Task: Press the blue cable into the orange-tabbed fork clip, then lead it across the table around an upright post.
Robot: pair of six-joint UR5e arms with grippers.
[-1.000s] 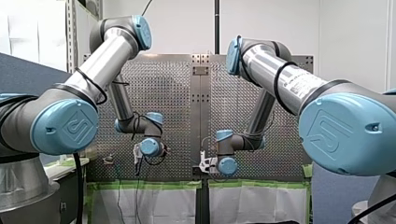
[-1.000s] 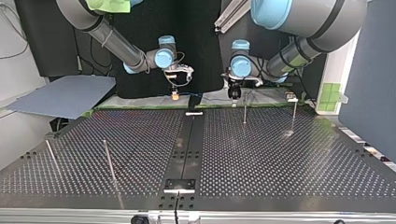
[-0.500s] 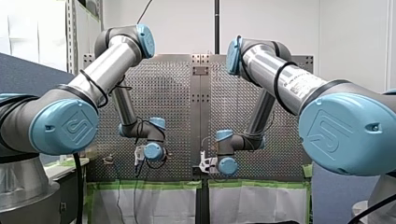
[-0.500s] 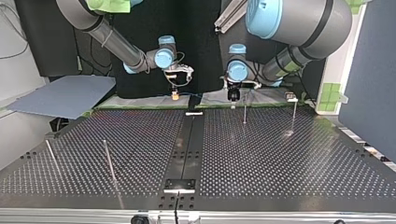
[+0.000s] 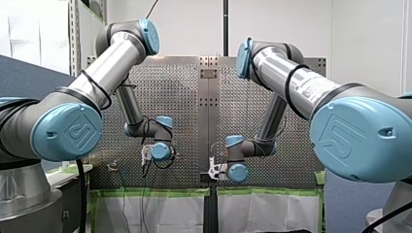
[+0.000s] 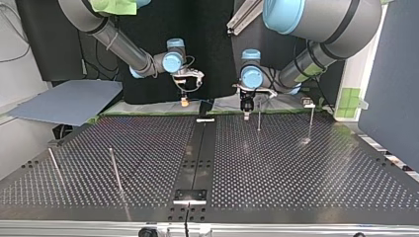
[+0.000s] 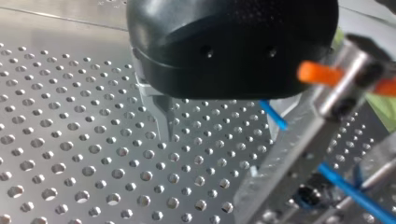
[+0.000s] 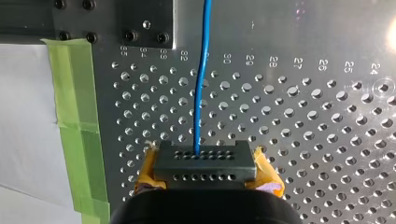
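The blue cable (image 8: 201,88) runs straight ahead from my right gripper (image 8: 205,161), whose yellow-padded fingers are shut on it just above the perforated plate. In the top view this gripper (image 6: 185,101) hangs at the table's far edge, left of centre. My left gripper (image 6: 246,109) points down to its right, close to a thin upright post (image 6: 259,118). In the left wrist view one metal finger (image 7: 161,116) shows over bare plate with nothing in it. The orange-tabbed fork clip (image 7: 327,77) stands beside it, and the blue cable (image 7: 275,116) passes by the clip.
Another post (image 6: 311,121) stands at the top view's far right, and two more posts (image 6: 116,170) (image 6: 54,165) stand near its left front. Green tape (image 8: 77,121) lines the plate's edge. A grey board (image 6: 69,101) lies beyond the far left corner.
My left gripper has shifted a little toward the top view's left and sunk closer to the table beside the post. My right gripper has stayed put with the cable.
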